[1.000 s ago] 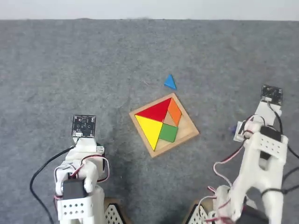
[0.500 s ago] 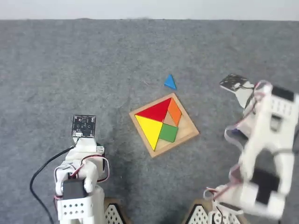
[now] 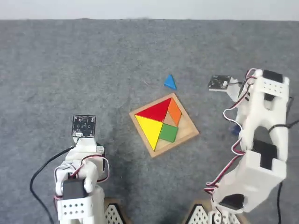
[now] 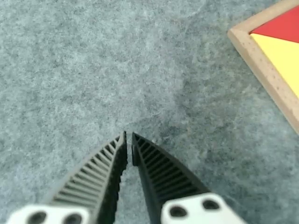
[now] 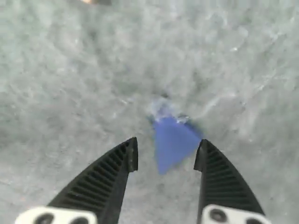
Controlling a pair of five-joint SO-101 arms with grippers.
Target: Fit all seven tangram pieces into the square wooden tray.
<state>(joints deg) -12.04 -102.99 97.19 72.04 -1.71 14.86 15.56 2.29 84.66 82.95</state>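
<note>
The square wooden tray [image 3: 189, 133] lies turned like a diamond at mid-table. It holds a red triangle [image 3: 154, 111], a yellow triangle [image 3: 150, 129], an orange piece [image 3: 174, 112] and a green square [image 3: 168, 133], with bare wood between them. A small blue triangle [image 3: 170, 82] rests on the mat beyond the tray. My right gripper [image 5: 166, 144] is open, and another, violet-blue triangle [image 5: 173, 140] lies on the mat between its fingertips. My left gripper [image 4: 128, 135] is shut and empty, low over the mat near a tray corner [image 4: 261, 56].
Grey felt covers the whole table. The right arm [image 3: 259, 116] stretches along the right side; the left arm [image 3: 79, 177] sits at the near left. A small bluish bit [image 3: 232, 130] peeks out beside the right arm.
The right arm has swung away from the near right edge, farther out and leftward toward the blue triangle. The left arm and the tray have not moved.
</note>
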